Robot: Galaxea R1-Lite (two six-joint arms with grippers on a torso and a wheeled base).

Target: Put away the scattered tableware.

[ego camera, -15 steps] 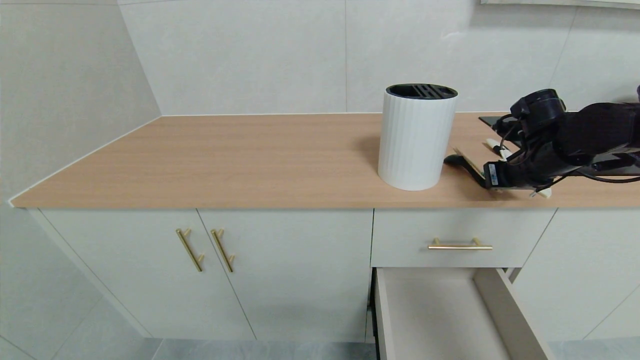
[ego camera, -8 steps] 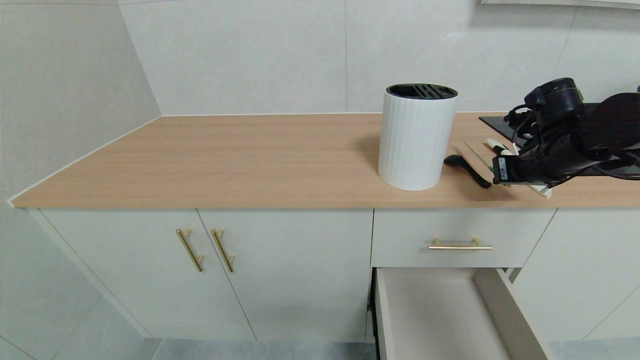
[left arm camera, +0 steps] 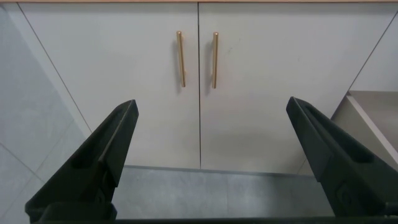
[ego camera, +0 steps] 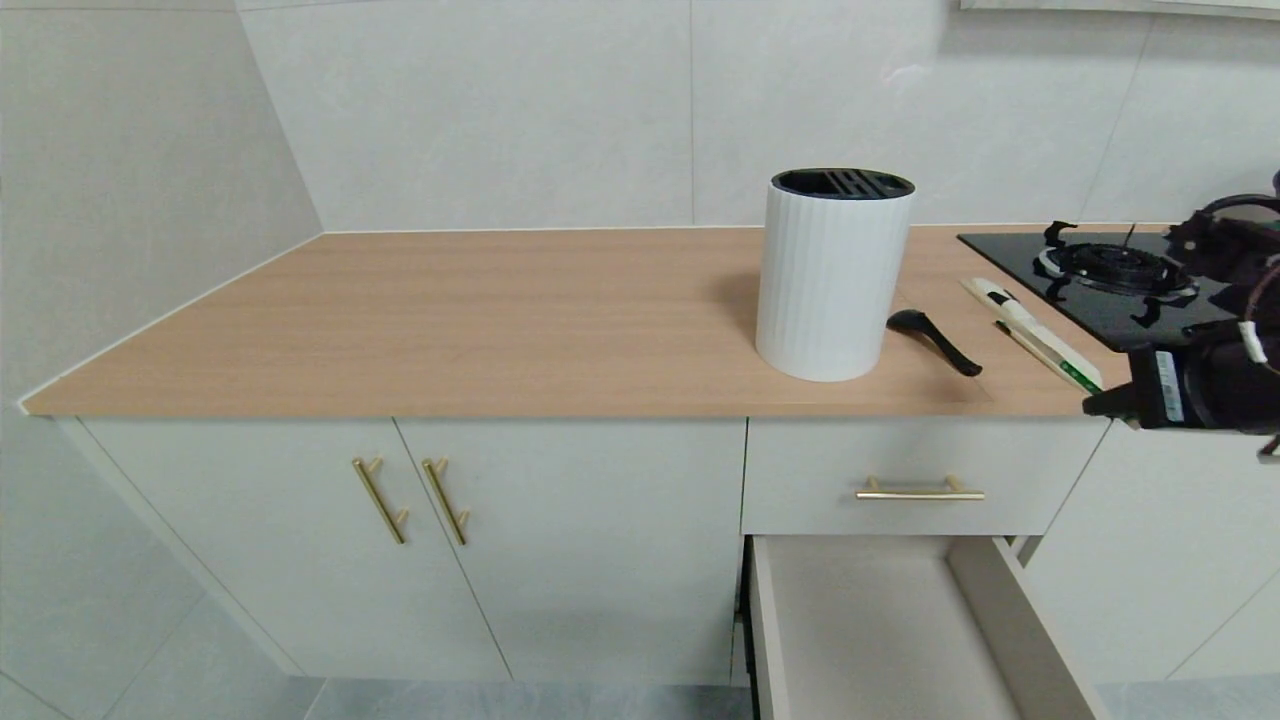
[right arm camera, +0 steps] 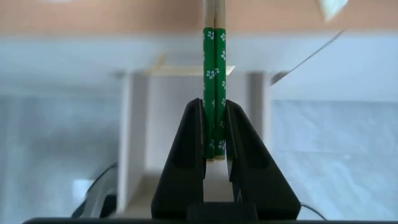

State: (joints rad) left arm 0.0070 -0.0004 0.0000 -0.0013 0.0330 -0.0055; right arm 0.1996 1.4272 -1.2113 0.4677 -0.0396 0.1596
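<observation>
Since you asked about writing first: the white label (ego camera: 1166, 386) on the side of your right gripper (ego camera: 1097, 406) has dark print on it, but it's too small to read from the head view. The only other marking is a little white flower-ish pattern on the green ends of the chopsticks (right arm camera: 214, 74), with no letters I can make out.

The right gripper is pinched narrow on those green ends, the two sticks side by side between its fingers (right arm camera: 186, 143). In the head view it sits at the front edge of the counter (ego camera: 500, 320). The chopsticks run off from it toward 10 o'clock, right along a long white utensil (ego camera: 998, 300) that lies beside the stove (ego camera: 1110, 275). I can't tell if the sticks touch the counter or that utensil.

The black spoon (ego camera: 933, 340) lies flat on the counter at about 9 o'clock from the chopsticks. Its bowl is just beside the base of the white ribbed holder (ego camera: 832, 275), at the holder's 4 o'clock. The open drawer (ego camera: 900, 630) is down at the holder's 6 o'clock.

Your left gripper (left arm camera: 211, 106) is spread wide, facing the cabinet doors (left arm camera: 124, 93) with gold handles.

Hard bits: in the right wrist view the chopsticks' far tips are cut off by the frame. The right arm runs out of the head view at 3 o'clock. The white utensil's near end is tucked behind the sticks.
</observation>
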